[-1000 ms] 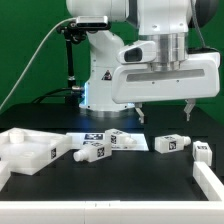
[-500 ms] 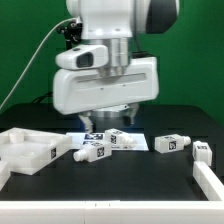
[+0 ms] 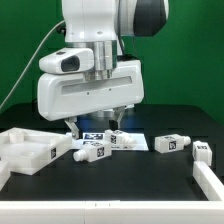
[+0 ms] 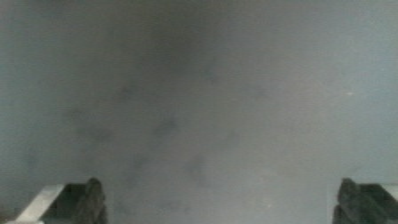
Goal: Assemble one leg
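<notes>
Several white legs with black-and-white tags lie on the black table in the exterior view: one (image 3: 92, 151) at left centre, one (image 3: 124, 140) beside it, one (image 3: 172, 143) further right and one (image 3: 203, 151) at the far right. My gripper (image 3: 92, 126) hangs open and empty above bare table near the two left legs, touching neither. Its fingertips (image 3: 72, 127) are spread wide. The wrist view is a grey blur; only the two dark fingers (image 4: 79, 202) show at its corners, wide apart around the gripper's midpoint (image 4: 222, 205), with nothing between them.
The large flat white panel (image 3: 22, 152) lies at the exterior view's left. The marker board (image 3: 100, 134) lies behind the legs. A white part (image 3: 211, 182) sits at the front right corner. The robot base stands behind.
The arm has swept from the exterior view's right to its left and come a little lower, now over bare table near the two left legs. The gripper stays open; no part has moved.
</notes>
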